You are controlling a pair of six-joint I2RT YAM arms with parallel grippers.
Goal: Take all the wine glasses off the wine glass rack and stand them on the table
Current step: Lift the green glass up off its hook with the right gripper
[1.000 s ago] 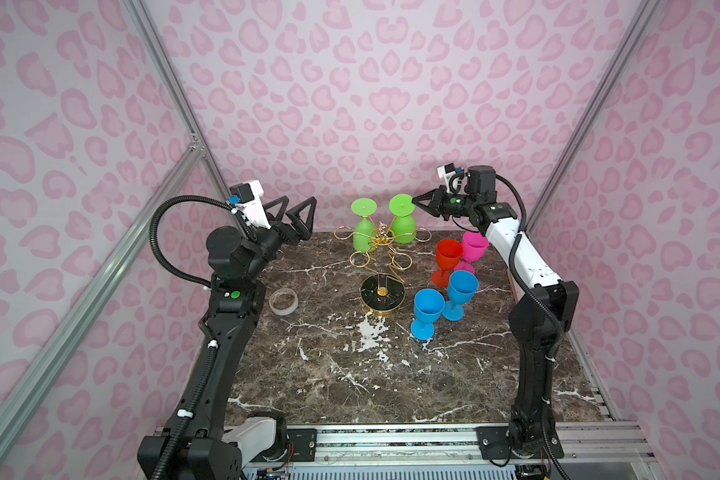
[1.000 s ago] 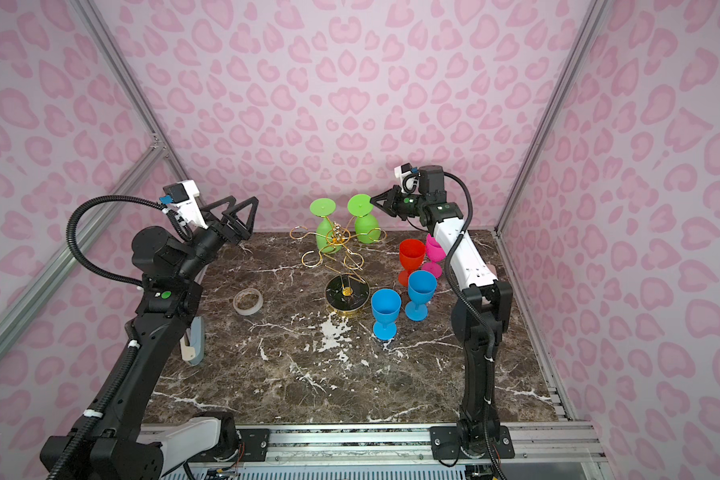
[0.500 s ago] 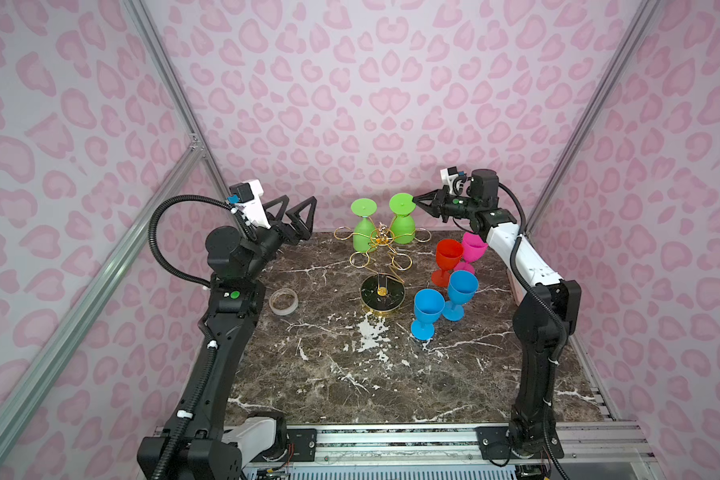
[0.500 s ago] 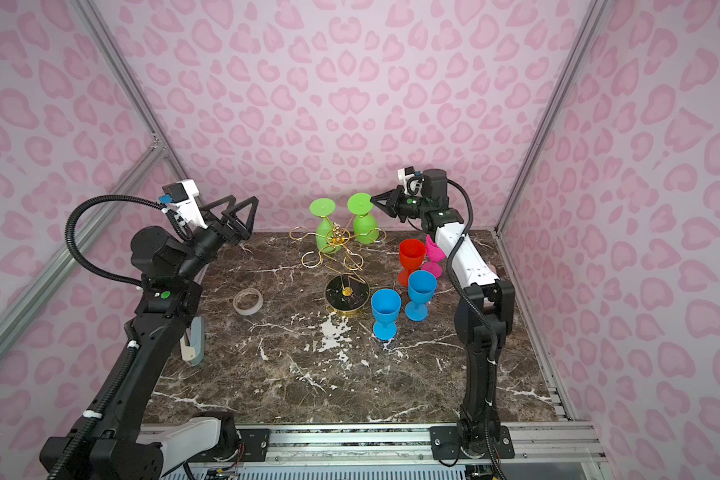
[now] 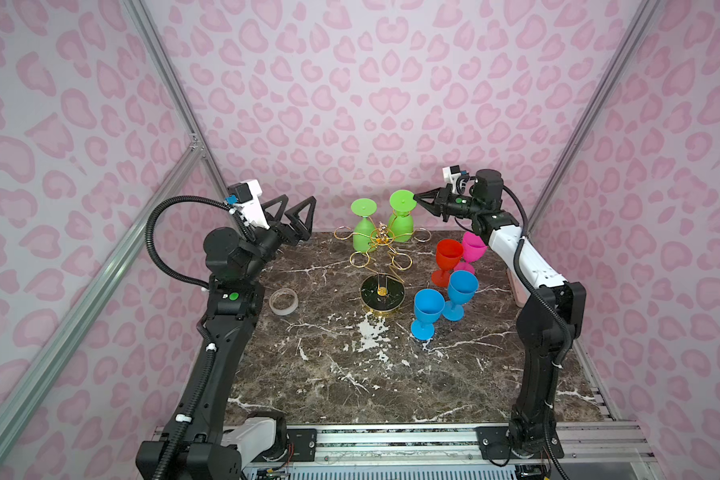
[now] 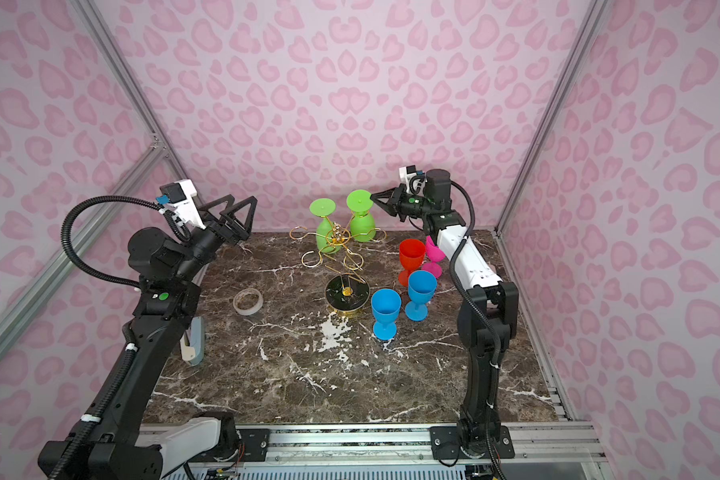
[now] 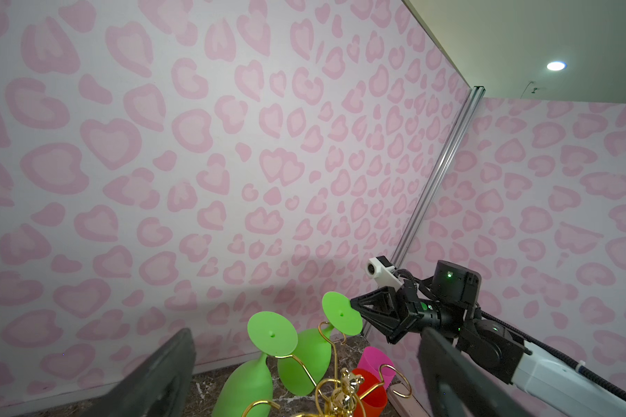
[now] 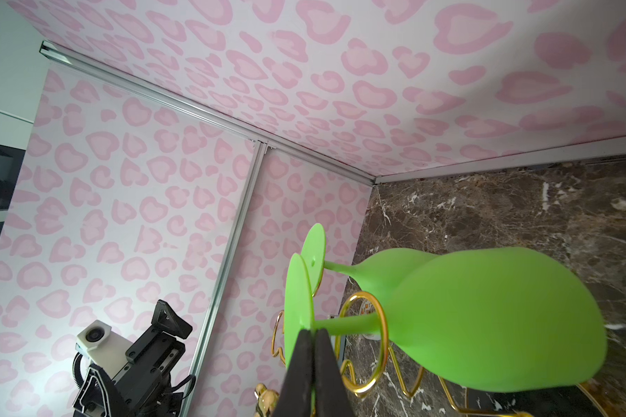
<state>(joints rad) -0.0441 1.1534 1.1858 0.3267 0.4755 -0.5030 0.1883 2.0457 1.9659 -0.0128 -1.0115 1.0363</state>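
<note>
R gripper (image 8: 313,335) is pinched tight on the rim of the foot disc of the green wine glass (image 8: 485,325). From the top views I see that glass hanging bowl-down, stem thru a gold loop of the wine glass rack (image 5: 382,293), on the arm at approx 1 o'clock from the rack's hub. 2nd green glass (image 5: 364,239) hangs at approx 11 o'clock, just beside it. L gripper (image 5: 294,206) is spread wide, empty, up off the tabletop (image 5: 350,374), at 9 o'clock of the rack top and well apart. Red glass (image 5: 447,257), pink glass (image 5: 472,247) and 2 blue glasses (image 5: 428,309) stand upright at 3–4 o'clock of the rack base. Tape roll (image 5: 283,301) lies at 9 o'clock of the base.
</note>
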